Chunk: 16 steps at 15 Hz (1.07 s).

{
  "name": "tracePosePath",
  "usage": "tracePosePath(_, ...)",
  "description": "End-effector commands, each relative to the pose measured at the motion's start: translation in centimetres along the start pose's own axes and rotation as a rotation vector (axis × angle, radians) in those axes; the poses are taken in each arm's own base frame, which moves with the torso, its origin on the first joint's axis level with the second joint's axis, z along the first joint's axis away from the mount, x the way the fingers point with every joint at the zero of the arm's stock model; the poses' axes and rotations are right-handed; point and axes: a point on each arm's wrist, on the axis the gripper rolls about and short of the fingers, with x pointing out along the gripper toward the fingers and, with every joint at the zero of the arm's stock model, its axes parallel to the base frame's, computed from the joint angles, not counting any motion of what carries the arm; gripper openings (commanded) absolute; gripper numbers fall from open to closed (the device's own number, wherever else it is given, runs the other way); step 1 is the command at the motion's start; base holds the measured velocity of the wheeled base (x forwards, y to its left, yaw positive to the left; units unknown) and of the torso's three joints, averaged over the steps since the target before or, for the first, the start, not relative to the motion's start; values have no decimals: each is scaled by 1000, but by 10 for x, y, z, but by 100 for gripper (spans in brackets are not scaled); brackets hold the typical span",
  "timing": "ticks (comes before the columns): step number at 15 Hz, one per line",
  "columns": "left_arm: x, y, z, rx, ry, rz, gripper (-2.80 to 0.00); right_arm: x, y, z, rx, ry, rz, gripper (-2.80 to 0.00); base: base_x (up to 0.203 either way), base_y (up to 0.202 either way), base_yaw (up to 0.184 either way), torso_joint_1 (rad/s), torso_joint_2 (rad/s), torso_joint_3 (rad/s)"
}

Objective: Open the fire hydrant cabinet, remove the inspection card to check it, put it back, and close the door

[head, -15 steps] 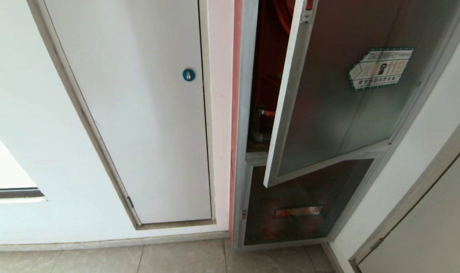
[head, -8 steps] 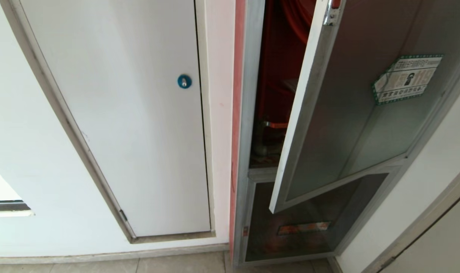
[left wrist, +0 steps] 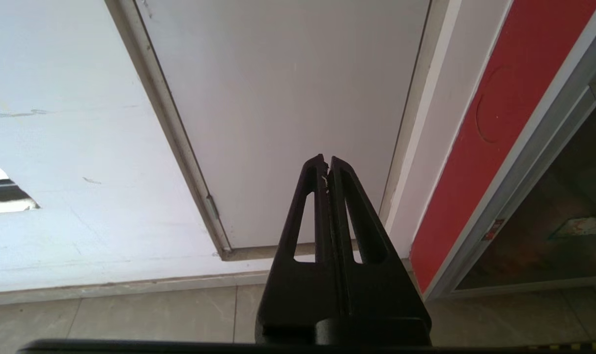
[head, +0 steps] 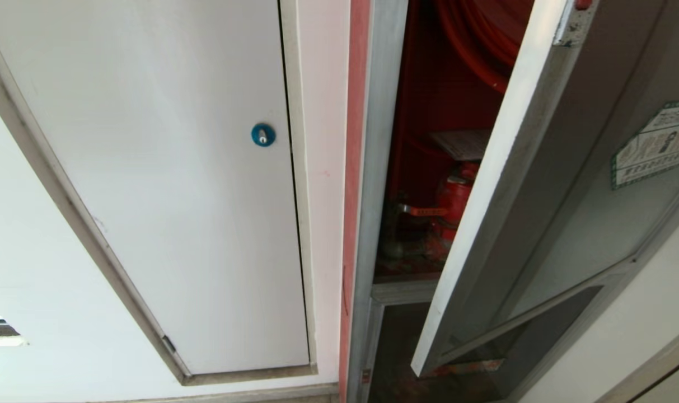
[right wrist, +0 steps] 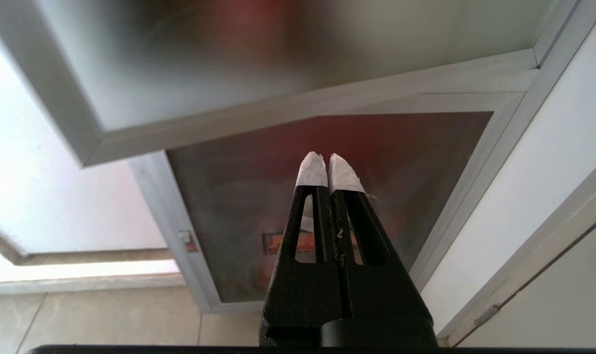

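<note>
Rolling closer, the robot is filling more of the head view with the fire hydrant cabinet [head: 398,168] than a second ago; the floor has dropped out of the bottom of that view, and the whole scene has shifted, so it is the camera that is moving, not the things. The door [head: 541,184] is standing ajar, hinged on the robot's right, with its free edge swung out toward the robot. Through the gap more of the red interior is now showing: the red valve [head: 454,201], part of the hose reel [head: 479,45], and a flat pale card [head: 463,144] lying just above the valve, likely the inspection card. Neither arm is showing in the head view. The left gripper [left wrist: 327,162] is pointing at the white door [head: 165,168] beside the cabinet, fingers pressed together and empty. The right gripper [right wrist: 329,160] is pointing at the lower glass panel [right wrist: 258,196] beneath the door, taped tips closed on nothing. The approach looks meant to bring the card within reach, though the door probably needs swinging wider first.
</note>
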Motion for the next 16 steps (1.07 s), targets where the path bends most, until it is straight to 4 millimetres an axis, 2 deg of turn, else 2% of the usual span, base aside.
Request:
tracePosePath(1,0,0,0,0,-1,0,-280,0,0,0,1,3,1,-280,200,0,2,1,7,1)
tracePosePath(12,0,0,0,-1,0,0,-280,0,0,0,42,3,-6,-280,195,0,0,1,2,2)
tracePosePath(16,0,0,0,-1,-1,0,-280,0,0,0,44,1,-6,-280,29,0,0,2,2,1)
